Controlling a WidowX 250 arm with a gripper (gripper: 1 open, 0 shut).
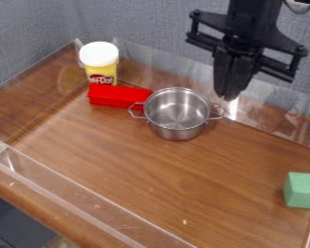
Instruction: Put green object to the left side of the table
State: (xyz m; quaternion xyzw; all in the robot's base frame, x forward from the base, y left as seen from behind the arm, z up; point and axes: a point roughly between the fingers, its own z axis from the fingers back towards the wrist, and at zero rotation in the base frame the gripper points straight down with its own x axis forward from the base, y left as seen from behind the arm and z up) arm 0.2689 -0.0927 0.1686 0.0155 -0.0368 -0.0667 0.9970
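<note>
You saw the gripper pointed straight down, fingers together and empty, above the steel pot; the green object lay well apart.

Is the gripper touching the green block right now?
Apart. The camera view shows the gripper up above the steel pot, with bare tabletop between it and the green block.

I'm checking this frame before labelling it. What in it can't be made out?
- Gripper, camera view: the fingertips are dark and pressed together; nothing shows between them, but fine detail is lost.
- Arm above the gripper: cut off by the top edge.
- Yellow container: label print too small to read.
- Steel pot: its far handle is hidden behind the bowl.
- Red block: right end sits against the pot's handle; contact unclear.
- Green object: only the top and front faces show.
</note>
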